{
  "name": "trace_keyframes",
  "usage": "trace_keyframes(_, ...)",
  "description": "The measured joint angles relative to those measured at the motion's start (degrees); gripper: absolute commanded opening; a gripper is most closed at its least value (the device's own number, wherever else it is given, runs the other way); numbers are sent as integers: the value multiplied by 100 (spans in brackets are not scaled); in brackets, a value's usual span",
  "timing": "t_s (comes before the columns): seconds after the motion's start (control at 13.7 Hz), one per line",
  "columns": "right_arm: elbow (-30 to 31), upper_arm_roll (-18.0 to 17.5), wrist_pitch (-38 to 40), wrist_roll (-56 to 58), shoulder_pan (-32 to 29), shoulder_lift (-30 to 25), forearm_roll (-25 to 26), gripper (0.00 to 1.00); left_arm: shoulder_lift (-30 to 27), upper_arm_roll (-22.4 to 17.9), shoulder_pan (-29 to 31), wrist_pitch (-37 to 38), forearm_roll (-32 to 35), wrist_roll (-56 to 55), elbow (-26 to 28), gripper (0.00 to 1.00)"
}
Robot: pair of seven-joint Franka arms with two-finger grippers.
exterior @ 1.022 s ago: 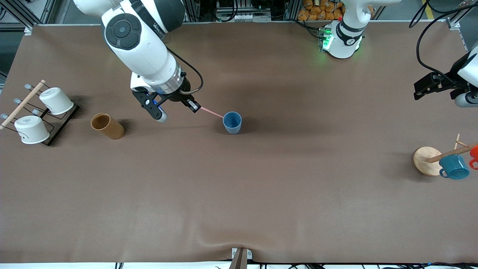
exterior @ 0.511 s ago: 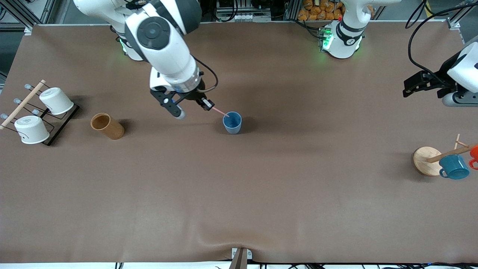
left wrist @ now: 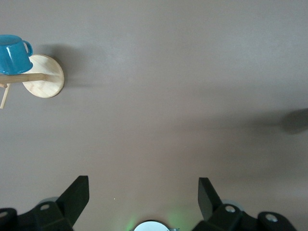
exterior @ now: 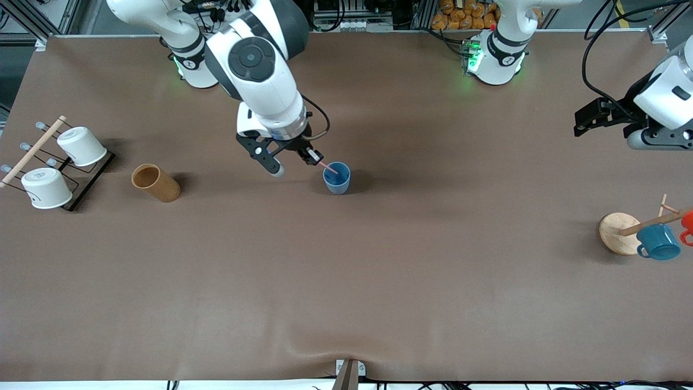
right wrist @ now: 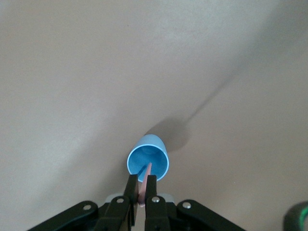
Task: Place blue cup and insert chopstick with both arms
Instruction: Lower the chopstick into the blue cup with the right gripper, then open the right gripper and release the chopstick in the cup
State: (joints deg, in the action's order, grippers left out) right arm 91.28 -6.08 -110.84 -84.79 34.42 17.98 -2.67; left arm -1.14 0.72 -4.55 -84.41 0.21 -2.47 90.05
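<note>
While the chopstick crosses the blue cup rim, open table surrounds them.

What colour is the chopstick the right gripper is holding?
Pale pink. The chopstick shows best in the right wrist view, between the right gripper's fingers, over the blue cup.

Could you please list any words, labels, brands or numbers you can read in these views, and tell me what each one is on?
None can be read.
Right arm: a few dark letters on its white casing, cut off and too small to read.
White cups on the rack: a small mark on each, too blurred to read.
Arm bases: a dark mark on each, illegible.
Blue cup, chopstick, tan cup, teal mug: no print seen.
</note>
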Motion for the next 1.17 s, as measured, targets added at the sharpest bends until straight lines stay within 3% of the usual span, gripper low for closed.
trace_keyframes(0.22, 5, 1, -159, -205, 143, 187, 167, 8, -53, -1, 12, 23, 0, 0, 0, 100)
trace_keyframes(0.29, 6, 2, -236, -248, 172, 255, 179, 19, -53, -2, 13, 23, 0, 0, 0, 100)
trace_keyframes(0.36, 6, 2, -314, -298, 200, 319, 188, 37, -53, -3, 14, 23, 0, 0, 1, 100)
trace_keyframes(0.44, 7, 2, -354, -361, 224, 372, 205, 62, -53, -4, 15, 23, 0, 0, 1, 100)
trace_keyframes(0.51, 7, 2, -366, -385, 239, 406, 219, 98, -53, -4, 15, 23, 0, 0, 1, 100)
trace_keyframes(1.17, -45, 102, -310, -438, 239, 405, 243, 100, -53, -6, 15, 3, 0, 0, 3, 100)
